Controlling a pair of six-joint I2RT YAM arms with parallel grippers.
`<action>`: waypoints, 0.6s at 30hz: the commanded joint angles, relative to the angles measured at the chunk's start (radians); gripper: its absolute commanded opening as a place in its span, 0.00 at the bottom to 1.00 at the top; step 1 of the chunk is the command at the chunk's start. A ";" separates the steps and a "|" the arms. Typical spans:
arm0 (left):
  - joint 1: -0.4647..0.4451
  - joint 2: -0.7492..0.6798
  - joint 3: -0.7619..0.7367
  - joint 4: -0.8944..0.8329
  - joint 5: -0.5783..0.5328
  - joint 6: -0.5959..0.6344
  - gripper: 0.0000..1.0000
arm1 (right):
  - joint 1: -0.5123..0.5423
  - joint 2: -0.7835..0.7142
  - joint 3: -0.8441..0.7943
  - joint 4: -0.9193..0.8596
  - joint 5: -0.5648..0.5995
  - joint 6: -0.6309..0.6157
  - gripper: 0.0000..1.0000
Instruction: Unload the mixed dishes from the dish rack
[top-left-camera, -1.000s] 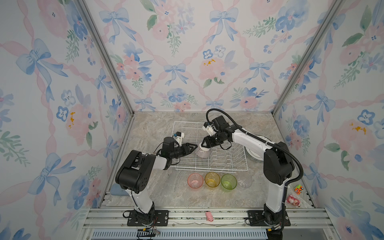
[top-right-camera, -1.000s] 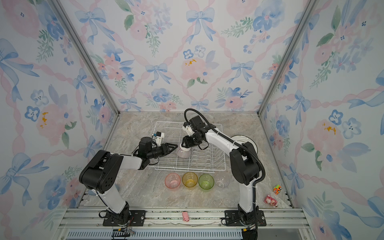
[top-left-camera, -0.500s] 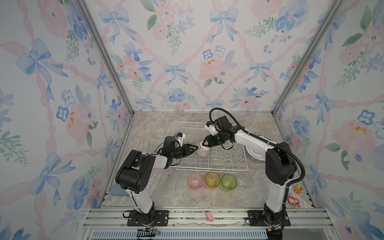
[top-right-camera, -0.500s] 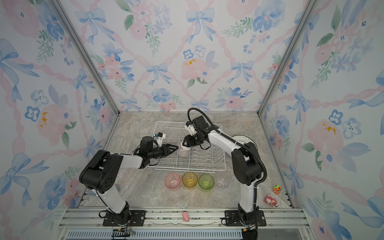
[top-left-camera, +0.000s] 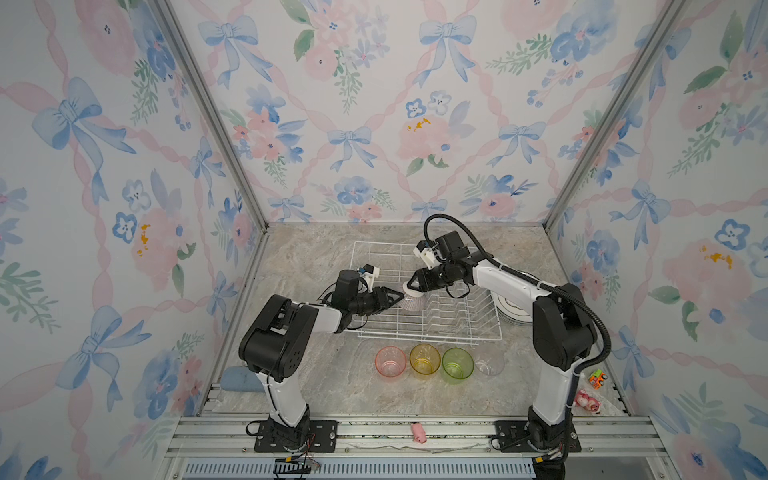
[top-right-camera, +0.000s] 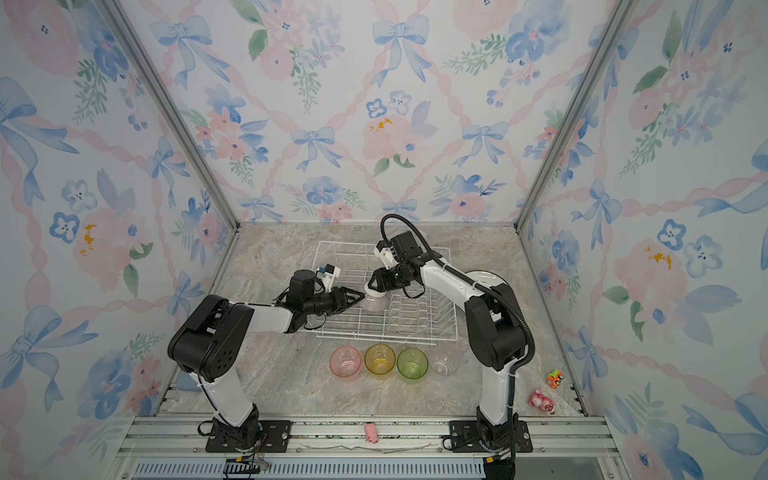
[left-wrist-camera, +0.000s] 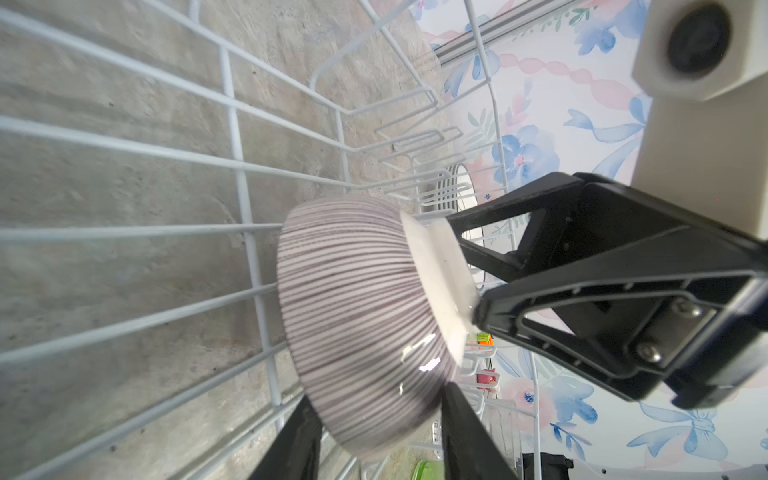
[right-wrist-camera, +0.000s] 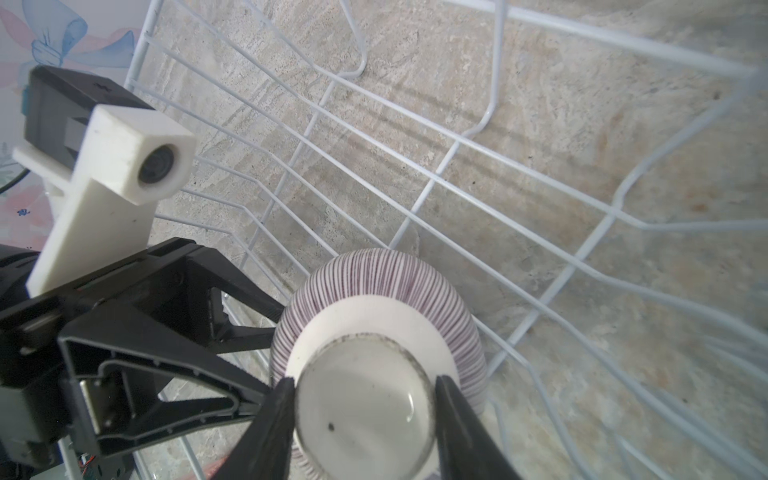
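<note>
On the left, the left claw (top-left-camera: 397, 296) reaches in over the left side of the dish rack (top-left-camera: 376, 244). In the left wrist view its two fingers (left-wrist-camera: 305, 432) stand partly apart, with the lower edge of the bowl (left-wrist-camera: 353, 299) between them. One finger is on the side of the bowl's opening and the other lies against the striped outer wall. Whether they pinch the wall or only flank it cannot be told.

The striped bowl hangs upside down and tilted over the left part of the rack, its white foot turned up toward the right arm.

The right claw (top-left-camera: 409, 287) comes in from the other side and holds the bowl. In the right wrist view its fingers (right-wrist-camera: 274, 409) press on opposite sides of the round white foot.

The rack sits on the marble table (top-left-camera: 316, 266), and no other dish shows inside it.

In front of the rack four tumblers stand upright in a row, mouths up: pink (top-left-camera: 390, 361), yellow (top-left-camera: 424, 360), green (top-left-camera: 457, 364) and clear (top-left-camera: 489, 364).

A stack of white plates (top-left-camera: 513, 309) lies just beside the rack's right side, partly hidden by the right arm.
</note>
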 joint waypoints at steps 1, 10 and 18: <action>-0.029 0.084 -0.018 0.057 0.020 -0.048 0.42 | -0.007 0.000 -0.036 -0.026 -0.029 0.017 0.19; -0.061 0.082 0.038 0.100 0.036 -0.081 0.32 | -0.012 -0.006 -0.046 -0.018 -0.049 0.020 0.18; -0.088 0.079 0.077 0.100 0.045 -0.084 0.26 | -0.013 -0.005 -0.054 -0.027 -0.059 0.014 0.18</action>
